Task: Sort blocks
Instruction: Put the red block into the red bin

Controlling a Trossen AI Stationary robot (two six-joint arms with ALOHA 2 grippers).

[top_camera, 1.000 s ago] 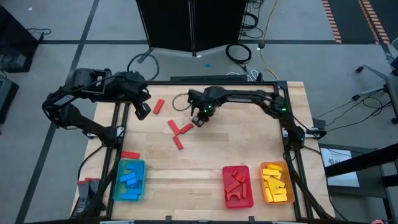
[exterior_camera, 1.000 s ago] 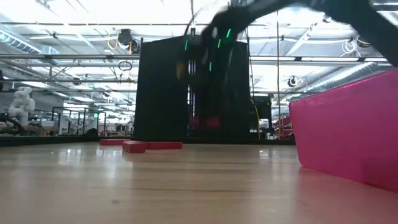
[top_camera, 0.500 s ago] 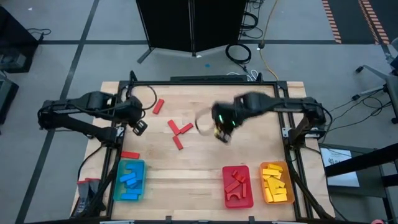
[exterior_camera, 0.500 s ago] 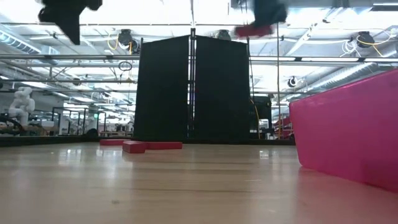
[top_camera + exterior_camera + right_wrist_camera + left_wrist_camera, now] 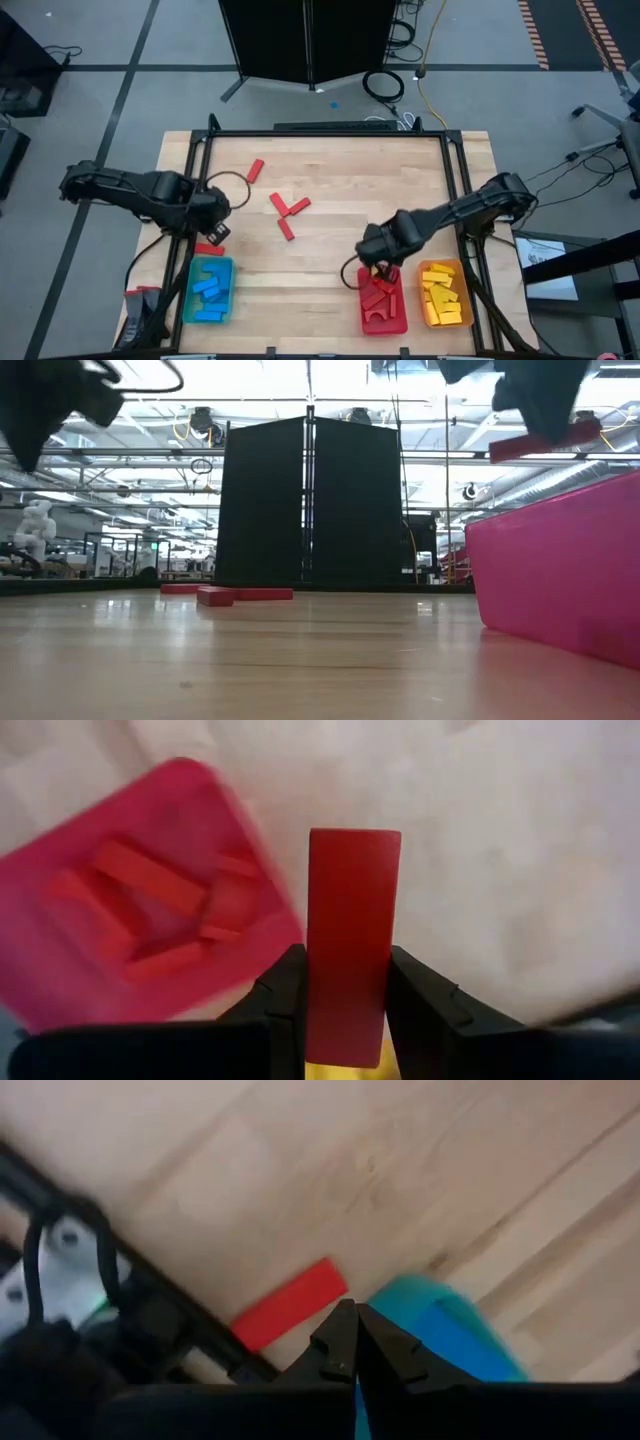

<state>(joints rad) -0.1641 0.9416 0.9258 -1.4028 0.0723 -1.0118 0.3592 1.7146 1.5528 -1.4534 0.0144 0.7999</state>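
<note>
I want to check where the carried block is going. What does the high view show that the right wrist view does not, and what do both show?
Only the high view shows the green tray with blue blocks, the orange tray with yellow blocks, the loose red wooden bars on the table, and the left hand, shut beside the green tray.

Only the right wrist view shows clearly the red rectangular bar clamped between the right hand's fingers.

Both show the red plastic tray, already holding red blocks, with the right hand near it.
</note>
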